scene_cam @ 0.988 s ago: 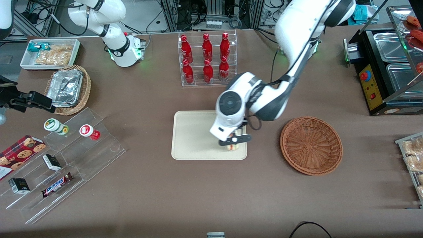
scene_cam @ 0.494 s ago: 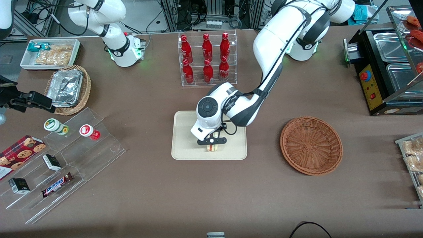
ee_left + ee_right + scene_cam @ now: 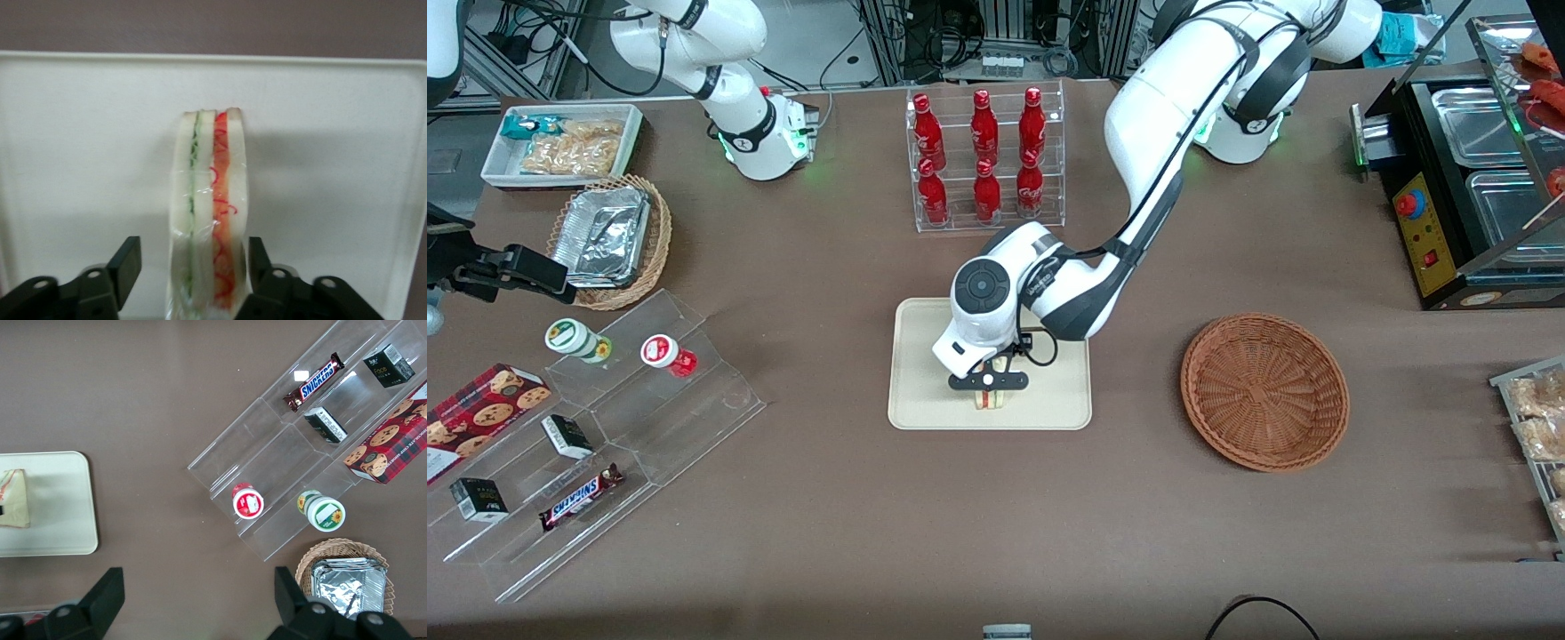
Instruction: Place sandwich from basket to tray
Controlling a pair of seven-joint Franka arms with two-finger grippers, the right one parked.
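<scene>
The tray now has the sandwich standing on it, I think. The gripper looks opened, one finger apart. Lift straight up so nothing tips over.

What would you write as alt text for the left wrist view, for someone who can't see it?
A wrapped sandwich with green and red filling layers stands on edge on the cream tray, between the two fingers of the left arm's open end effector. One finger sits against the sandwich's red side, while the other stands slightly apart. Brown table shows past the tray's rim.
</scene>
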